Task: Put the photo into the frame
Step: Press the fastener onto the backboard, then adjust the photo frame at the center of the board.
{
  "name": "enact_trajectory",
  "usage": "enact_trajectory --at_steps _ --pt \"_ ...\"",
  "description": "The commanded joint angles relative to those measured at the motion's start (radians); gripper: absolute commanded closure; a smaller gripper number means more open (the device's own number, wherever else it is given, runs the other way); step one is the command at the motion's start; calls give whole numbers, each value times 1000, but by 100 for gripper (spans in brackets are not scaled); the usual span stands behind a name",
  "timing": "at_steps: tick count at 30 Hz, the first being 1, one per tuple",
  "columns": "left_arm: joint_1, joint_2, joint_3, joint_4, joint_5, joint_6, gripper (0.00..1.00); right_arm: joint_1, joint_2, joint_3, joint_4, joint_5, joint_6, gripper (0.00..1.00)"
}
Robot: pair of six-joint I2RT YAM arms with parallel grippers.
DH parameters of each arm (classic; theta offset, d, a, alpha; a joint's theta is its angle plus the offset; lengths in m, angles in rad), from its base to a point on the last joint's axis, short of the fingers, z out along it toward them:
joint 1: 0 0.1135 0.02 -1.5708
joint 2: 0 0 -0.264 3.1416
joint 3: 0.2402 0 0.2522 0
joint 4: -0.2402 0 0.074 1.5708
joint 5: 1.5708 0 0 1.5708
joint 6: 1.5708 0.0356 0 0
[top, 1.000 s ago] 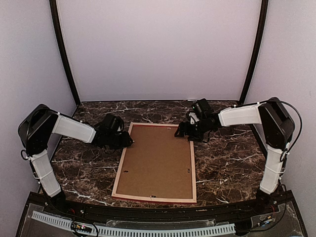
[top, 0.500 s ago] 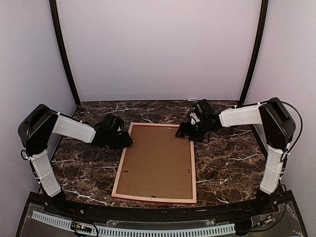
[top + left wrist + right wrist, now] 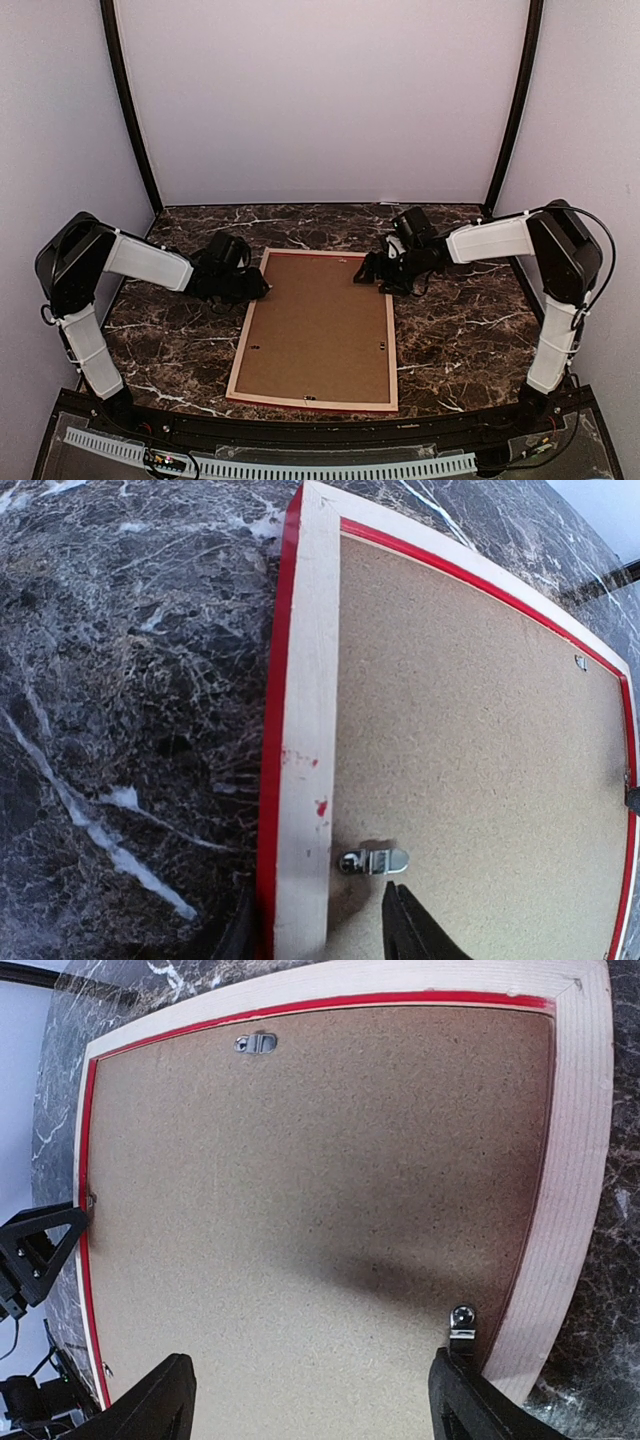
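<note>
On marble table (image 3: 455,320): frame (image 3: 315,330), back up, flat. L gripper (image 3: 318,905) parted, astride frame's rail nr clip (image 3: 373,860); R gripper (image 3: 312,1380) spread wide over backing (image 3: 300,1160).

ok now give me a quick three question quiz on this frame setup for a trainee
1. True or false: the frame lies back side up on the table.
2. In the left wrist view, the metal clip sits on: A the marble, B the brown backing board beside the wooden rail, C the wall.
3. Fill in: over the frame's corner, the right hand has its fingers ____ (open or shut).
Key: 1 true; 2 B; 3 open.
</note>
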State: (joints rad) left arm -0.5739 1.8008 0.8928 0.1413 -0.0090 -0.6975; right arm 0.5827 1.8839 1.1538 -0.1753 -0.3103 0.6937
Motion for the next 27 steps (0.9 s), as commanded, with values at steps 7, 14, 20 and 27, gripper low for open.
enact_trajectory --at_steps 7,14,20,27 --pt "-12 -26 -38 -144 27 -6 48 6 -143 1 -38 46 -82 19" --pt "-2 -67 10 -196 63 48 36 7 -214 -46 -149 184 -143 19" --pt "30 -87 27 -211 131 91 27 6 -193 -99 -136 184 -140 23" --pt "55 -87 48 -242 139 131 21 35 -164 -130 -118 161 -134 32"
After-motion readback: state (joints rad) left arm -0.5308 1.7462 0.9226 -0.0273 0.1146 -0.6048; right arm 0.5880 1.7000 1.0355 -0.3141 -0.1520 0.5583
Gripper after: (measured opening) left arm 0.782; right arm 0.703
